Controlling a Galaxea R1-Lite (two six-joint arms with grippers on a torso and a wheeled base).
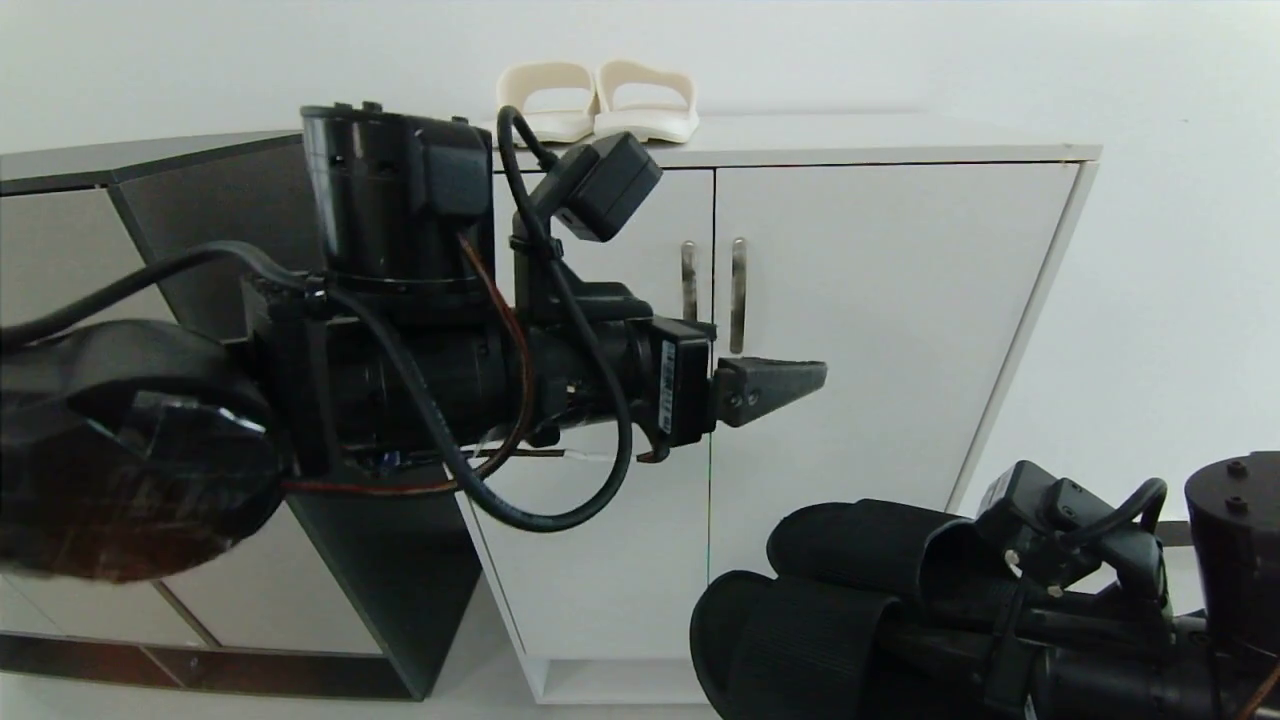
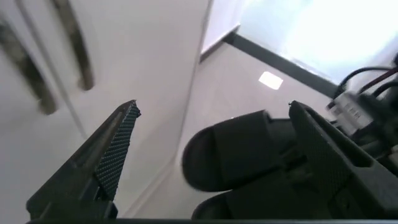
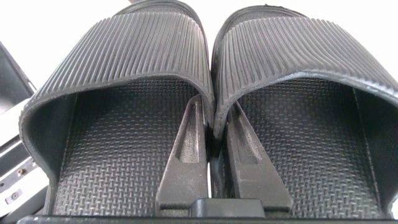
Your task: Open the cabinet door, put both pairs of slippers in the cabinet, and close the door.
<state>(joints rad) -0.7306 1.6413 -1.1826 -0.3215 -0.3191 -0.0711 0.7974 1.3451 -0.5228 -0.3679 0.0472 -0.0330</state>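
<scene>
Pinching black slippers [image 3: 155, 62] w/ right gripper [image 3: 214, 109] — left gripper [image 1: 800, 380] spread nr cabinet handles [image 1: 738, 295], its label [image 1: 672, 385] unreadable.

Bright, even light, soft shadows, a glare patch [image 2: 270, 79] on the floor [image 2: 227, 90].

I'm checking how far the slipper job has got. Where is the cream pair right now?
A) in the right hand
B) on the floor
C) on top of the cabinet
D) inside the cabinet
C: the cream slippers sit side by side on top of the cabinet, whose doors are shut, while the right hand grips the black slippers.
</scene>
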